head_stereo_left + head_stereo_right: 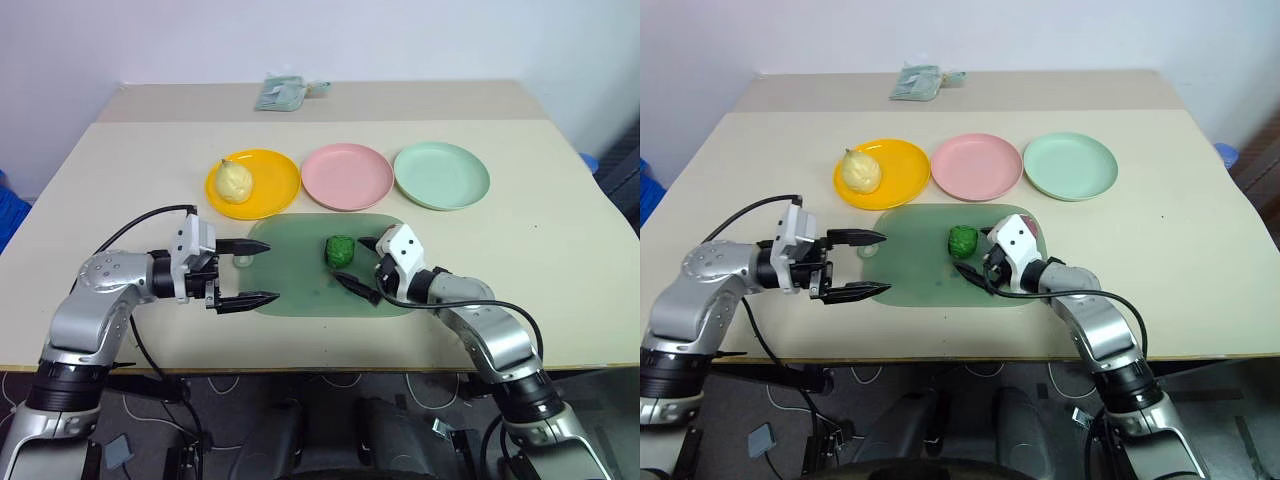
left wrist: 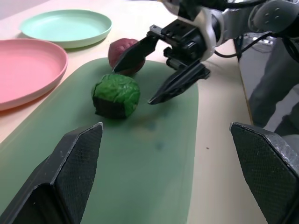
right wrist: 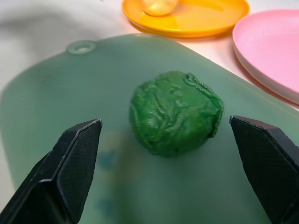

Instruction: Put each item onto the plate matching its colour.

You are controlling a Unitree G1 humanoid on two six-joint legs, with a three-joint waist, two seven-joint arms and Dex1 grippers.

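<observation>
Lying on mat [image 1: 310, 290], unlabelled green item [image 1: 340, 250]

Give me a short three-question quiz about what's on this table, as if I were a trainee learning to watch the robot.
1. True or false: the pale yellow pear already lies on the yellow-orange plate.
2. Which toy does the open right gripper face? A) the maroon ball B) the green bumpy toy C) the pear
3. On what do the green bumpy toy and the maroon ball rest?

Key
1. True.
2. B. It sits just ahead of the spread fingers, not yet gripped.
3. The dark green mat; the pink plate and the mint green plate hold nothing. The left gripper is open over the mat's edge.
</observation>
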